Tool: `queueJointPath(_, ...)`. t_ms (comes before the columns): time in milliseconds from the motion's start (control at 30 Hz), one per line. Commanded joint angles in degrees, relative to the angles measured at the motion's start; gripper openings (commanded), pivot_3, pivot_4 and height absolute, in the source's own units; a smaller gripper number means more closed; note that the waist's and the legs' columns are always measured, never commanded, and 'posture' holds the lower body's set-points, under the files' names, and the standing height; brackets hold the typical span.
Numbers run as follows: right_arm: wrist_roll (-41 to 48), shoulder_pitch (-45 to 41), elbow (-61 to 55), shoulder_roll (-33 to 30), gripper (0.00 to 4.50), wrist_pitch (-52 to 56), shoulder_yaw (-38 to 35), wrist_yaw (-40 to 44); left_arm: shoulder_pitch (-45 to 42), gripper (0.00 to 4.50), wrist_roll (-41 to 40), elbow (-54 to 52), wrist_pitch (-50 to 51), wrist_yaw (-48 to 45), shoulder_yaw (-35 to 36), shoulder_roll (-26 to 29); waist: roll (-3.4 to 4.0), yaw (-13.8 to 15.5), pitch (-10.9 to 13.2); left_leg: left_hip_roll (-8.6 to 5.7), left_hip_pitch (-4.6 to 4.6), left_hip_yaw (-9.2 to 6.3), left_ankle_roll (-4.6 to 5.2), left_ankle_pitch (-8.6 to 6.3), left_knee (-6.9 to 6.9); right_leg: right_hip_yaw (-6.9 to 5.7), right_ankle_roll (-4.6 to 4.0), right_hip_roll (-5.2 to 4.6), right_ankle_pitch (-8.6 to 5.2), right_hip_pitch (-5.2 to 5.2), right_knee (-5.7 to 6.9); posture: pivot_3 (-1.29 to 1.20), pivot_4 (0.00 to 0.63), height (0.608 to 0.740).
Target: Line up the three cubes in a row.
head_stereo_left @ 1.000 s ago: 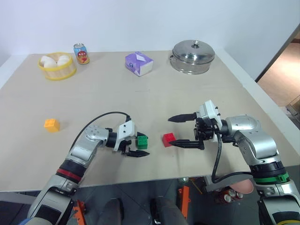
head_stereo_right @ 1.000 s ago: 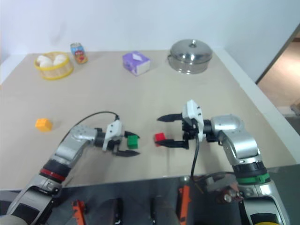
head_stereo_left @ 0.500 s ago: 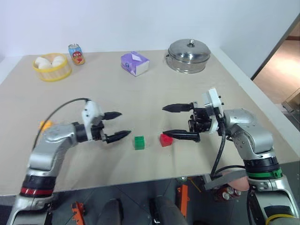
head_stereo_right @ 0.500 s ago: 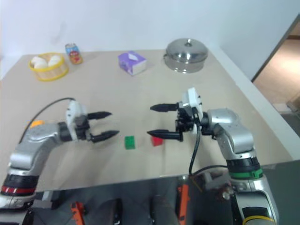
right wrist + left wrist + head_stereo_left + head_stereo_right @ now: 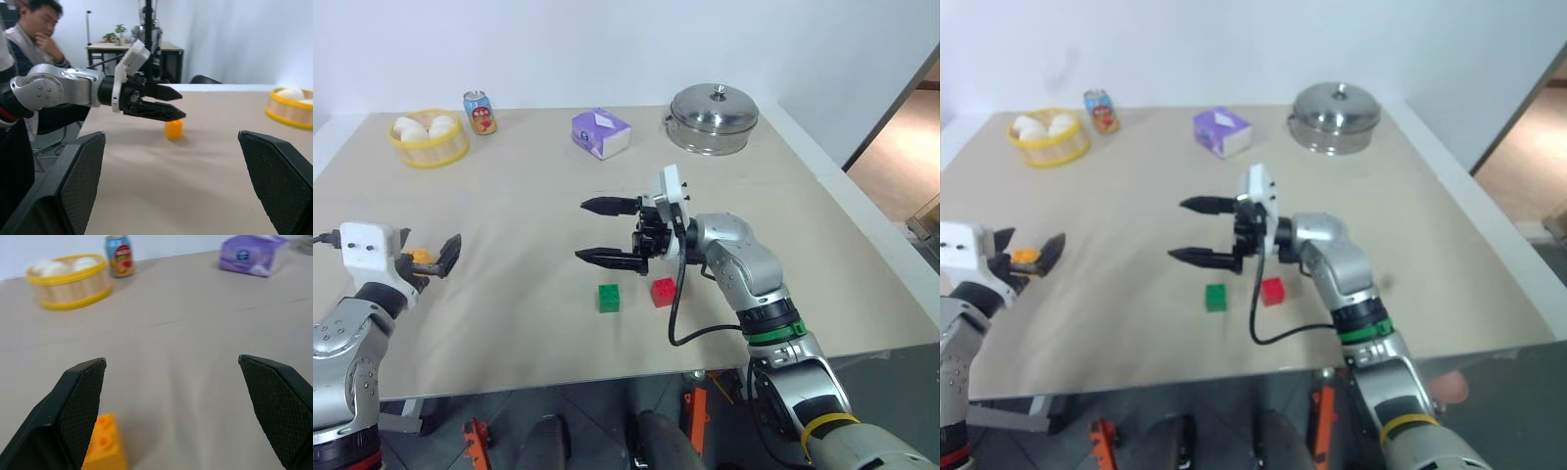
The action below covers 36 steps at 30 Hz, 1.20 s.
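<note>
cubes: we see the green cube [image 5: 608,298] and red cube [image 5: 664,292] side by side near the desk's [image 5: 509,196] front edge, the orange-yellow cube [image 5: 104,443] well apart at far left
left tool [image 5: 429,258]: since a second ago we've watched it leave the green cube and swing left to the orange-yellow one, fingers apart, holding nothing
right tool [image 5: 605,231]: moved left past the red cube, fingers wide, empty
open room: plenty of bare desk mid-way
basket [image 5: 431,150]: holds white round things
pot [image 5: 715,119]: lid on
</note>
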Motion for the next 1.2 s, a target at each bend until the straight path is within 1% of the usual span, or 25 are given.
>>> queueJointPath(33, 0.39, -2.03, -0.22, 0.58, 4.5, -1.01, -0.6, 1.09, 0.19, 4.48, 0.5, 0.93, -1.6, 3.05, 1.68, -0.45, -0.11, -0.01, -0.06, 0.01, 0.0, 0.0, -0.01, 0.0, 0.0, 0.0, 0.0, 0.01, 0.0, -0.01, 0.0, 0.0, 0.15, 0.74)
queueJointPath(300, 0.58, -1.8, -3.01, 0.02, 4.5, 0.24, -0.2, 1.94, -1.25, 4.48, 1.65, 6.97, -2.18, 9.13, 2.22, -1.53, -0.12, -0.09, -0.07, 0.13, 0.06, -0.05, -0.01, -0.01, -0.13, -0.08, -0.12, 0.12, -0.01, -0.04, 0.01, 0.0, 0.15, 0.74)
queueJointPath(800, 0.65, -1.7, -4.77, -0.37, 4.5, 1.0, -0.76, 1.31, -5.12, 4.48, 0.98, 16.26, -4.16, 9.7, -0.16, -2.14, -0.15, -0.12, -0.08, 0.15, 0.04, -0.06, -0.02, -0.01, -0.17, -0.16, -0.15, 0.11, -0.04, -0.05, 0.01, 0.0, 0.15, 0.74)
queueJointPath(833, 0.66, -1.74, -4.75, -0.37, 4.5, 1.0, -0.84, 1.24, -5.14, 3.98, 1.02, 16.47, -4.28, 9.66, -0.29, -2.13, -0.15, -0.12, -0.08, 0.15, 0.05, -0.05, -0.02, -0.01, -0.18, -0.16, -0.16, 0.11, -0.04, -0.05, 0.01, 0.0, 0.15, 0.74)
queueJointPath(867, 0.67, -1.8, -4.7, -0.36, 4.5, 0.98, -0.91, 1.16, -5.16, 3.79, 1.03, 16.64, -4.39, 9.6, -0.4, -2.1, -0.15, -0.12, -0.08, 0.15, 0.04, -0.05, -0.02, -0.01, -0.19, -0.16, -0.16, 0.1, -0.04, -0.06, 0.01, 0.0, 0.15, 0.74)
queueJointPath(1100, 1.14, -1.97, -4.56, -0.42, 4.5, 0.94, -1.49, 0.63, -5.02, 1.34, 1.07, 16.9, -5.01, 9.48, -0.95, -2.17, -0.16, -0.14, -0.07, 0.15, 0.04, -0.06, -0.03, -0.01, -0.2, -0.17, -0.18, 0.09, -0.05, -0.07, 0.01, 0.0, 0.15, 0.74)
queueJointPath(1200, 1.18, -1.94, -4.51, -0.63, 4.5, 0.9, -1.6, 0.72, -5.06, 1.32, 1.08, 16.86, -5.48, 8.8, -1.61, -2.02, -0.16, -0.14, -0.07, 0.14, 0.04, -0.05, -0.03, -0.01, -0.2, -0.17, -0.19, 0.09, -0.06, -0.06, 0.01, 0.0, 0.15, 0.74)
